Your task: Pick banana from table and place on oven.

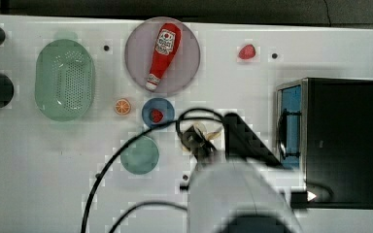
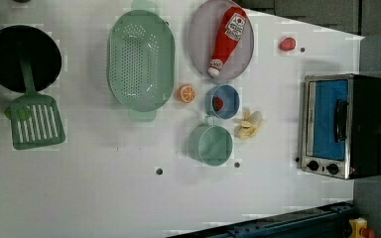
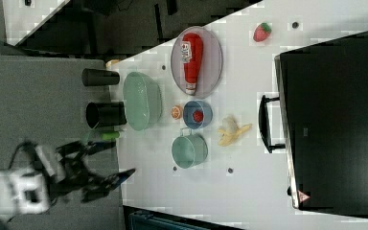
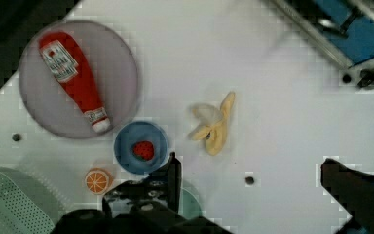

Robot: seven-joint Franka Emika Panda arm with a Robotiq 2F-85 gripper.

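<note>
**Banana lying on table, gripper wide open above it**

The banana [image 2: 250,125], partly peeled, is lying flat on the white table [image 2: 104,198]. In the left view it is sitting between the blue bowl [image 2: 222,102] and the oven [image 2: 342,126], apart from both, and just right of the teal cup [image 2: 211,144]. In the wrist view the banana [image 4: 214,124] is resting clear of everything around it.

The gripper [image 4: 251,187] is hanging above the table with its fingers [image 4: 173,178] spread to near full width and holding nothing; the banana is lying beyond the fingertips, untouched. In the top view the arm is covering most of the banana [image 1: 209,133].

The oven is standing at the left view's right edge of the table, its blue glass door closed and facing the banana. The blue bowl is holding a small red strawberry [image 2: 218,103]. An orange slice [image 2: 186,93] is lying just left of that bowl in the left view. Farther off, a ketchup bottle [image 2: 227,39] is lying on a grey plate [image 2: 198,29], a second strawberry [image 2: 286,43] is sitting alone near the far edge, and a green colander [image 2: 140,62] is sitting left of the plate.
</note>
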